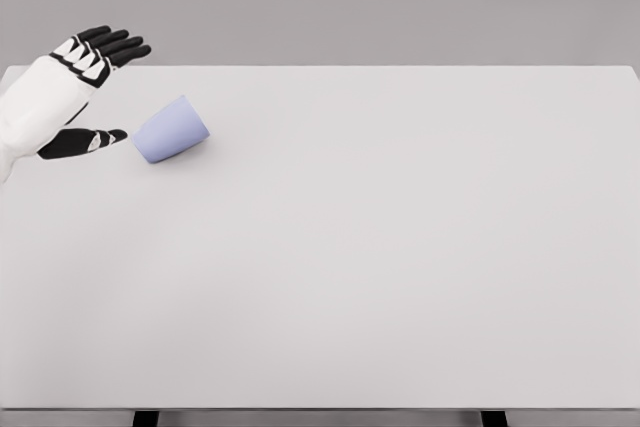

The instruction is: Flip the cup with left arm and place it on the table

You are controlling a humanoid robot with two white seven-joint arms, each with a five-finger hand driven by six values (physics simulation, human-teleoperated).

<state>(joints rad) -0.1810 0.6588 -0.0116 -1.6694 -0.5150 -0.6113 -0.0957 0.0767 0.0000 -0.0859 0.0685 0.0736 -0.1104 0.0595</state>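
A pale blue cup [171,130] lies on its side on the white table [380,247], at the far left. Its narrower end faces the lower left, toward my hand. My left hand [108,92] hovers just to the left of the cup, with its black fingers [115,45] spread above and the thumb [88,140] stretched out below. The thumb tip is a small gap short of the cup's near end. The hand is open and holds nothing. My right arm does not appear in the head view.
The table's far edge [400,67] runs just behind the cup and hand. Its near edge [320,409] lies at the bottom of the picture, with two dark legs below it.
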